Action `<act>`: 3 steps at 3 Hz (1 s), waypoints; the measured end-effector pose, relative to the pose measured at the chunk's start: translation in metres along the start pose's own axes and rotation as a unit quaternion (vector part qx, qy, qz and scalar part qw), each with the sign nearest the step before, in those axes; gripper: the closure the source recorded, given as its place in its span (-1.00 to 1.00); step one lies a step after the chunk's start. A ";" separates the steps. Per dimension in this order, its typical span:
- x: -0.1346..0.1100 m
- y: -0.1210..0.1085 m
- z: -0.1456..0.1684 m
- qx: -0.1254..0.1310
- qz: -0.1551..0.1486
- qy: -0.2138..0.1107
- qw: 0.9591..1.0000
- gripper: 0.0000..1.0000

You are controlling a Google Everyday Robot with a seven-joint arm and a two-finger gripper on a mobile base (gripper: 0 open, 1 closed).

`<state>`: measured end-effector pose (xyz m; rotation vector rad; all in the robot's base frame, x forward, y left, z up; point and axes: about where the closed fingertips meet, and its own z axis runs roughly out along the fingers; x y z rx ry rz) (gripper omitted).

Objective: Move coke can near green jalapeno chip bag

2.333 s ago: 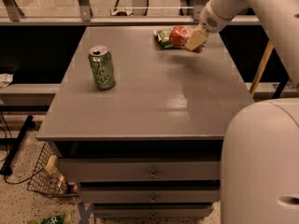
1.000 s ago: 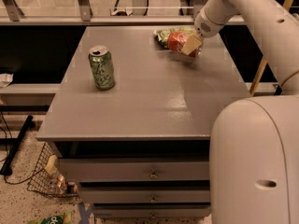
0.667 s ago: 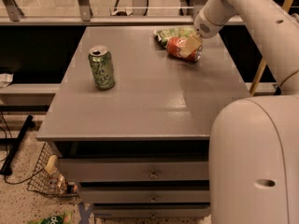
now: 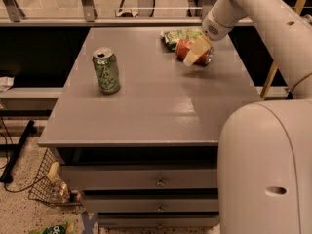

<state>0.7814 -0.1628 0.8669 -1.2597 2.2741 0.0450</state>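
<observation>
The red coke can (image 4: 187, 49) lies on its side at the far right of the grey table (image 4: 146, 101). It is right in front of the green jalapeno chip bag (image 4: 178, 35) and looks to touch it. My gripper (image 4: 199, 52) is down over the right half of the can, with a pale finger (image 4: 194, 53) across its front. The can's right end shows past that finger.
A green soda can (image 4: 106, 70) stands upright at the table's left middle. Drawers (image 4: 141, 179) run under the tabletop. A wire basket (image 4: 51, 182) sits on the floor at lower left. My white robot body (image 4: 265, 169) fills the lower right.
The gripper has opened and let go of the coke can, and the can now shows more fully in front of the chip bag. The green soda can has not moved.
</observation>
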 end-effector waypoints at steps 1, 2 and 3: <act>0.012 -0.019 -0.026 0.015 0.021 -0.033 0.999 -1.00; 0.051 -0.041 -0.057 0.031 0.061 -0.060 0.996 -1.00; 0.061 -0.045 -0.063 0.035 0.068 -0.063 0.995 -1.00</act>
